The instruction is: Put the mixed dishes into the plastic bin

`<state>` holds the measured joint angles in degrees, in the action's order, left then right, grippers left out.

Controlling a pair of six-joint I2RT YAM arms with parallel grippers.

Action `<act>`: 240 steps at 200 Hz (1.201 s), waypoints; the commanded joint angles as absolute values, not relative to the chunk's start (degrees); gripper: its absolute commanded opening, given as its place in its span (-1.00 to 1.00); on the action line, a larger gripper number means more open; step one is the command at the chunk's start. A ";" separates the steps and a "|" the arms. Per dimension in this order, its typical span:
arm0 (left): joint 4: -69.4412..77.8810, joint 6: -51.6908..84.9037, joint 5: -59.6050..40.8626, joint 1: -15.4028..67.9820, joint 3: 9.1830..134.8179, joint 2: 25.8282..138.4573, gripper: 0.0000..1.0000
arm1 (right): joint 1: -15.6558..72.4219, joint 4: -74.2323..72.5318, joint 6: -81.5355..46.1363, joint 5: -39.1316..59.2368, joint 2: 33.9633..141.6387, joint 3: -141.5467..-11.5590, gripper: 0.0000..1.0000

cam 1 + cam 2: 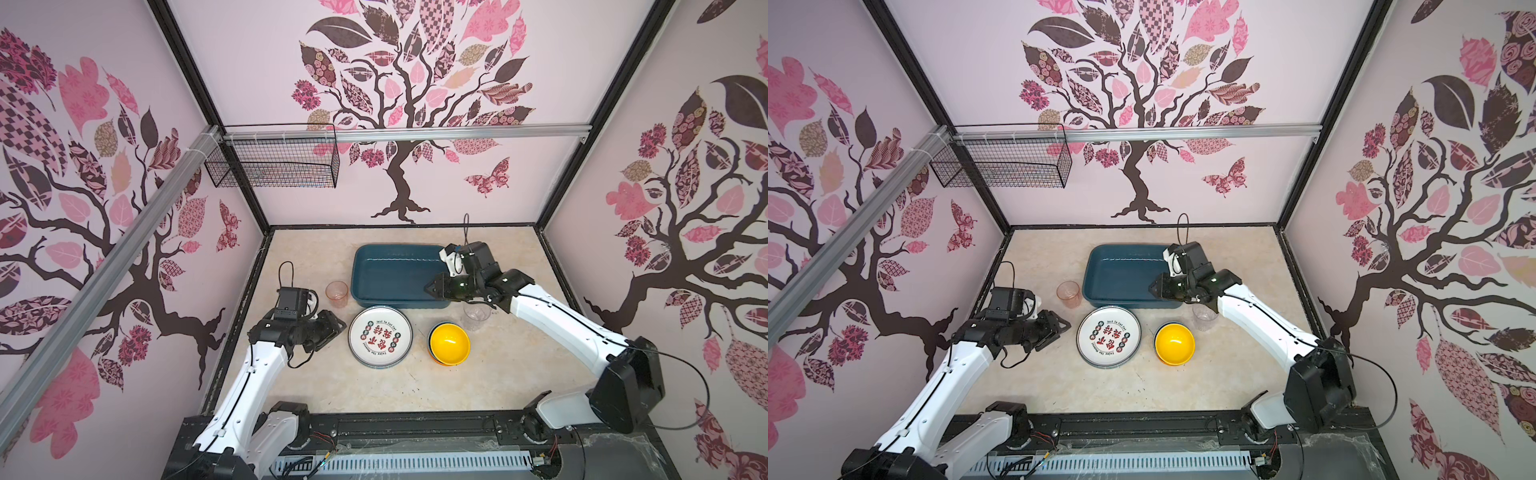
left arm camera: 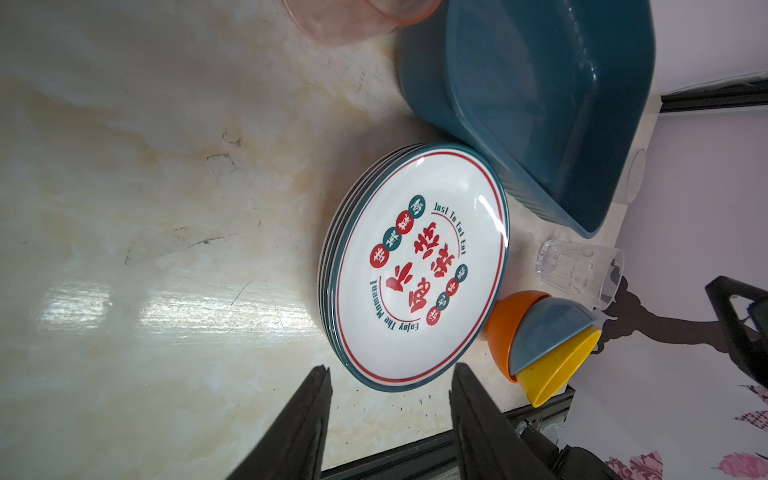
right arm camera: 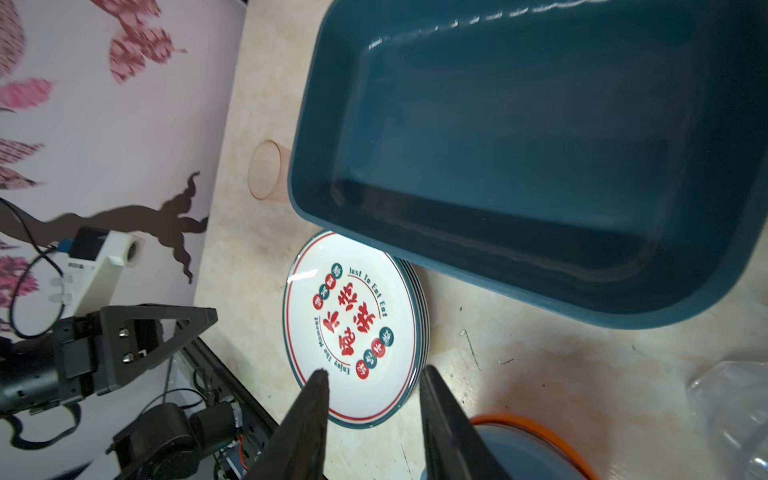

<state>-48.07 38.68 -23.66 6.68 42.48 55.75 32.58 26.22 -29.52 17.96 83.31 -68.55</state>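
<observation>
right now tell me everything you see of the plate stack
The plate stack is several round glossy white plates with dark teal rims and a red ring; the top one bears red characters, coloured dots and English lettering. It lies flat on the marbled table, in front of the bin, beside the bowls; nothing grips it.

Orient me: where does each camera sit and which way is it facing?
Both top views: high at the front, looking down on the table; both arms show.
Left wrist: low, faces the plate stack and bin; left gripper fingers show.
Right wrist: faces bin and plate stack; right gripper fingers and left gripper show.
Shared: wrist views both see plate stack, bin, pinkish cup.
</observation>
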 commanded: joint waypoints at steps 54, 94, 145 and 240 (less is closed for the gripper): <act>-44.35 43.00 -23.91 7.80 36.11 56.10 0.08 | 42.02 35.41 -26.55 10.48 95.70 -77.92 -0.18; -43.65 43.51 -23.33 8.78 35.32 56.67 0.15 | 44.25 38.04 -25.67 8.81 101.83 -81.78 -0.13; -42.81 43.16 -23.03 9.06 35.33 58.61 0.20 | 45.54 39.28 -25.05 6.53 107.39 -84.31 -0.10; -41.86 42.54 -22.96 9.43 35.45 61.00 0.26 | 46.11 39.77 -24.26 4.81 112.34 -86.37 0.01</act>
<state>-42.63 43.31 -23.24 9.06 36.53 60.82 45.69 38.54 -25.15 5.56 109.25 -83.90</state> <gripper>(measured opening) 0.626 0.498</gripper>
